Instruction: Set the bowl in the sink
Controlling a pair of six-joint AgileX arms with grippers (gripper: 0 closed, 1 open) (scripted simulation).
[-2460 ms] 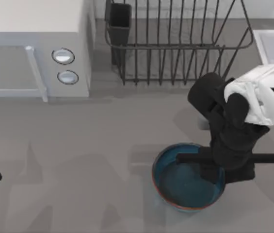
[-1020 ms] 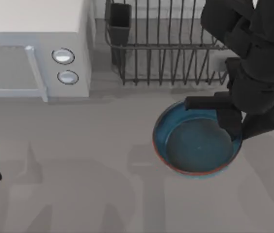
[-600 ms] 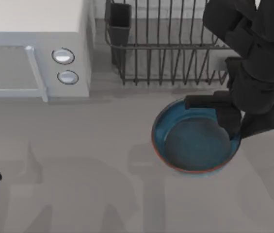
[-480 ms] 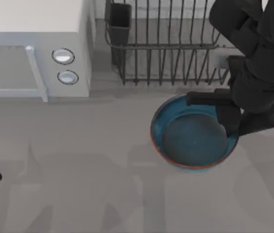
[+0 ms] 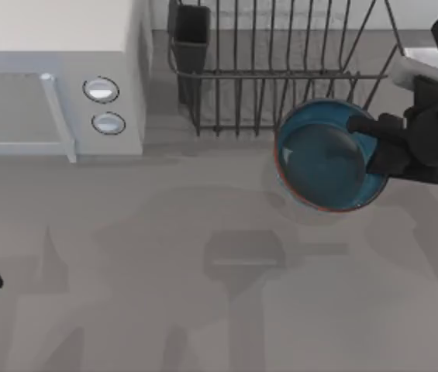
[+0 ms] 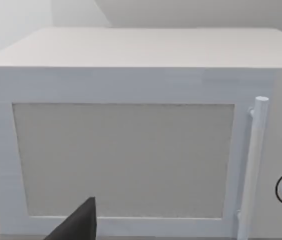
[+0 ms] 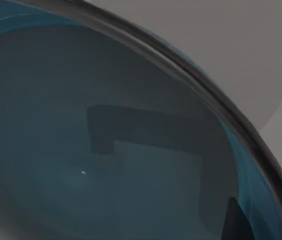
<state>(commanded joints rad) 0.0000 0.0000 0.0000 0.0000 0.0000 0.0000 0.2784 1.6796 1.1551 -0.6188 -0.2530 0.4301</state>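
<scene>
Bowl (image 5: 329, 164) lifted off bench (image 5: 164, 256), right gripper (image 5: 377, 147) fingers pinching its rim; sink (image 5: 419, 62) placement remains, left fingers' state unclear.

You will find no readable text, label, brand, number or sign anywhere in these views.

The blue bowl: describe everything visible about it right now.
The round, shallow, glossy blue bowl has a thin reddish-brown rim and a darker grey-blue inside, with a smooth glazed look and nothing in it. It is tilted, its inside facing the top camera, and overlaps the front edge of the dark wire dish rack at the table's back. The right arm's black tool is clamped on its right rim. The pale white-rimmed sink lies just beyond, further right. The right wrist view shows its dark interior close up.
</scene>
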